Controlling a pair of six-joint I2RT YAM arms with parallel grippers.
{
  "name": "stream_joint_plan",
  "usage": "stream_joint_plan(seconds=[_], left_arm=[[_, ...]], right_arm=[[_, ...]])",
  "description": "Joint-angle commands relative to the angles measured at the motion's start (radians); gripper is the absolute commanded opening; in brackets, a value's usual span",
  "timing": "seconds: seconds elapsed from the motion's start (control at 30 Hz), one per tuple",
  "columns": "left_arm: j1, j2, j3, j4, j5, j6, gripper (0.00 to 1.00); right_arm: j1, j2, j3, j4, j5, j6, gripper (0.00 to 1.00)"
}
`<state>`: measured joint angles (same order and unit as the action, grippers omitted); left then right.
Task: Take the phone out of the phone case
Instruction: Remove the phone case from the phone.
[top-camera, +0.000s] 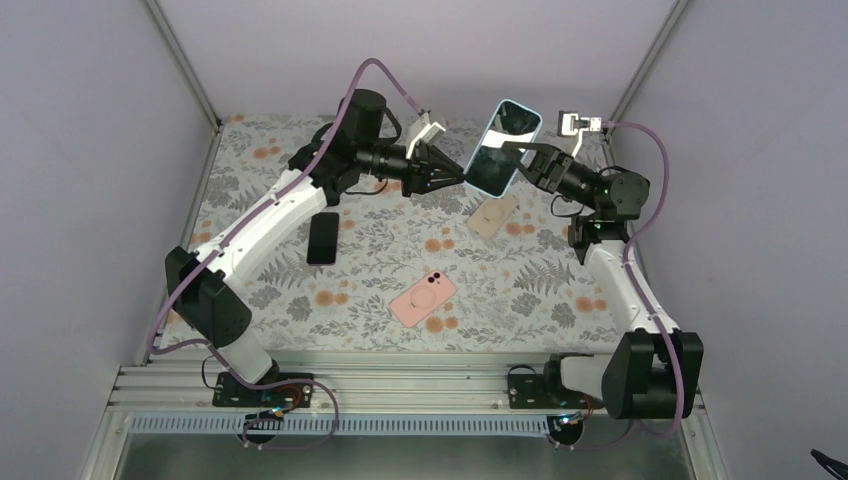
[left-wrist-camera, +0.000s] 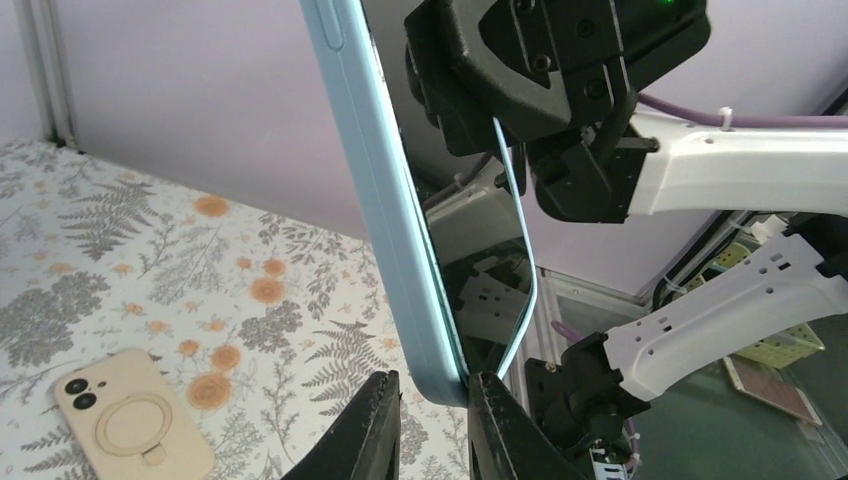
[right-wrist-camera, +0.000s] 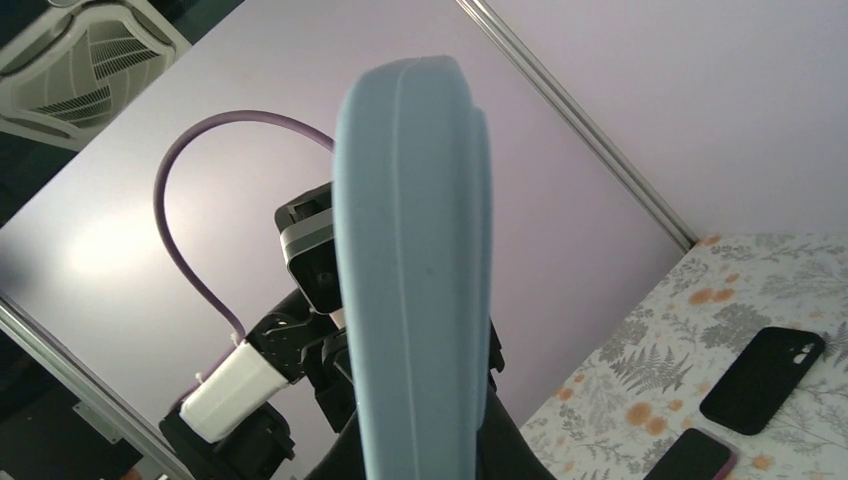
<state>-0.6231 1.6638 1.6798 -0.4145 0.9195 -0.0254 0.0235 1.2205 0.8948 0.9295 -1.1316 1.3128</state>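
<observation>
The phone (top-camera: 497, 160) sits in a light-blue phone case (top-camera: 518, 112) and hangs tilted in the air over the back of the table. My right gripper (top-camera: 524, 156) is shut on its right edge. In the right wrist view the case's blue side (right-wrist-camera: 415, 250) rises from between the fingers and hides them. My left gripper (top-camera: 463, 178) is at the lower left corner. Its two black fingers (left-wrist-camera: 378, 420) are closing on the case's bottom corner (left-wrist-camera: 440, 370), one on the back, one on the dark screen (left-wrist-camera: 470, 260).
On the floral mat lie a beige case with a ring (top-camera: 493, 215) (left-wrist-camera: 130, 425), a pink case with a ring (top-camera: 423, 298) and a black phone (top-camera: 323, 237). A black case (right-wrist-camera: 762, 378) shows in the right wrist view. Grey walls enclose the table.
</observation>
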Motion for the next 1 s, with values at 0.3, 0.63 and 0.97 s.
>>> stream_joint_plan(seconds=[0.3,0.63,0.97], left_arm=[[0.011,0.090,-0.014,-0.007,-0.205,-0.049,0.12],[0.013,0.084,0.005,-0.034,-0.232,0.012,0.10],[0.077,-0.078,-0.067,0.050,0.073,0.041,0.47]], right_arm=[[0.040,0.003,0.043,0.397,0.089,0.447,0.04],[0.041,0.004,0.050,0.379,0.082,0.434,0.04],[0.041,-0.032,0.101,0.228,-0.042,0.158,0.04]])
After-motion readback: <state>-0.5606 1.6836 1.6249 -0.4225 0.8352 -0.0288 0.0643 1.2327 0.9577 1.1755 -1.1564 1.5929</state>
